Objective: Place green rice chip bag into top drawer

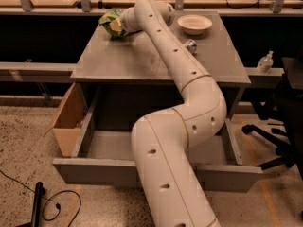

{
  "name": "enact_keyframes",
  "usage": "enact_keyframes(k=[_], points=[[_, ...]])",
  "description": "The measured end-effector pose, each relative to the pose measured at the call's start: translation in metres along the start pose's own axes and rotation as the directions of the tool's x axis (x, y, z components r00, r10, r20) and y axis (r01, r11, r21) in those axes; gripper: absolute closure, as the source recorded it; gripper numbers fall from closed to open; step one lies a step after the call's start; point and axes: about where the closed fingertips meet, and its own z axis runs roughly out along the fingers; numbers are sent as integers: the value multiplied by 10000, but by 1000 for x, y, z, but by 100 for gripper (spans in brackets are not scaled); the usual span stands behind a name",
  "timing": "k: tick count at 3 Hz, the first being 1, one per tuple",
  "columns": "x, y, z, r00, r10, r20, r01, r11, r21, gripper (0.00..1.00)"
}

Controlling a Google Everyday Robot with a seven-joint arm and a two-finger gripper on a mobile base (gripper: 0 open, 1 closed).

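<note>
The green rice chip bag (109,20) is at the far left corner of the grey cabinet top (142,60). My gripper (119,25) is right against the bag's right side, at the end of my white arm, which reaches across the top. The top drawer (85,172) is pulled wide open below the cabinet top. Its bare inside (110,145) shows on the left. My arm covers the drawer's middle and hides its knob.
A white bowl (194,23) and a crushed silver can (190,45) sit on the cabinet top to the right of my arm. A brown cardboard box (68,119) stands left of the drawer. A bottle (266,61) and a black chair (284,126) are on the right. A cable (52,203) lies on the floor.
</note>
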Motion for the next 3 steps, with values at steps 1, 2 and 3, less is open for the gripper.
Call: enact_keyframes(k=[1,2,3], points=[[-9,-19,-32,9997,236,99,-235,9997,-82,100],[-24,-24,-68,9975,560,438,-529,9962,-695,100],[-44,-15,-101,9930,870,793,-758,9880,-1346,100]])
